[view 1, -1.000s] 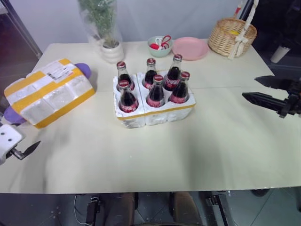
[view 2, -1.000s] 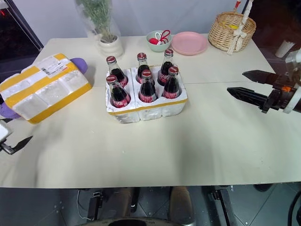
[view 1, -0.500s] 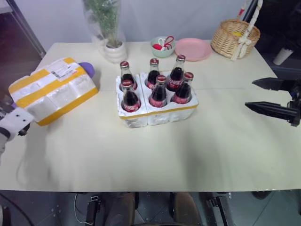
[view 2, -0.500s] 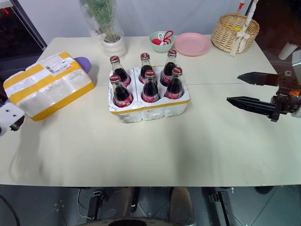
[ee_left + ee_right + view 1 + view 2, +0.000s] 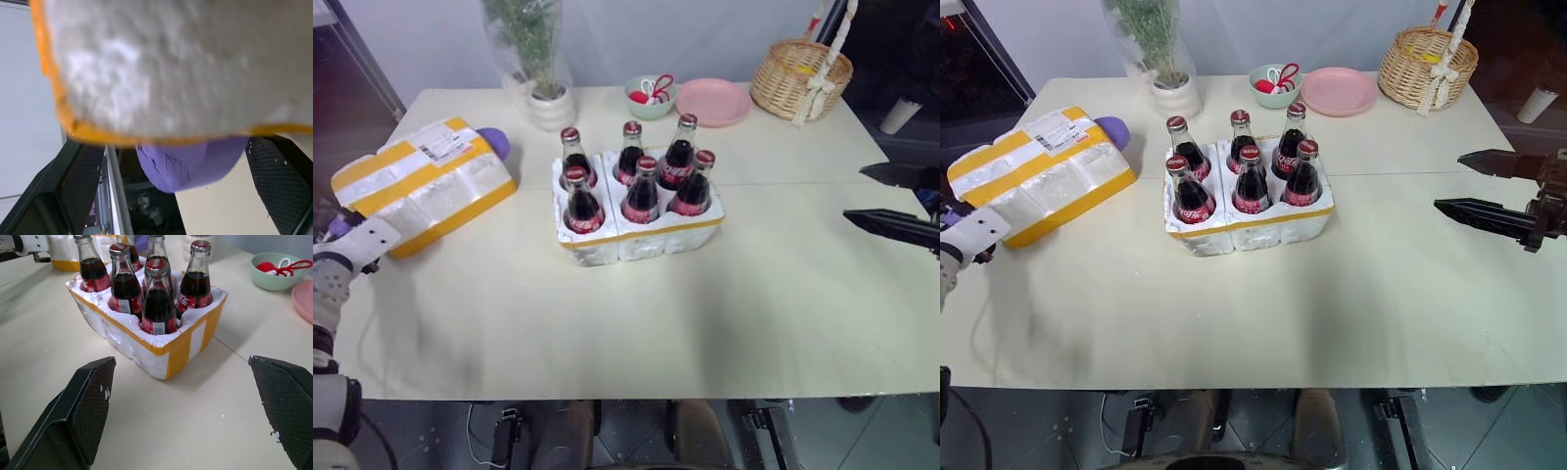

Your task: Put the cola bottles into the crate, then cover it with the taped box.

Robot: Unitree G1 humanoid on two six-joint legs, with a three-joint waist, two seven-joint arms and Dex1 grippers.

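Bottles (image 5: 636,186): six in crate (image 5: 641,235), mid desk (image 5: 705,323).
Box (image 5: 421,186): left edge.
Left hand (image 5: 171,196): apart, at box.
Right hand (image 5: 1479,186): apart, empty.

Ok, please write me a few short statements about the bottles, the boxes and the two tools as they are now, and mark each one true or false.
1. All six cola bottles stand in the crate. True.
2. The taped box covers the crate. False: it lies apart from it, near the table's left edge, and the crate is uncovered.
3. The right tool is open and holds nothing. True.
4. The left tool is shut on a bottle. False: its fingers stand open, close to the end of the taped box.
5. A purple thing lies under the taped box. True: one end shows by the label, another at the left tool.
6. The pink plate sits in front of the crate. False: it is behind it, beside the wicker basket.
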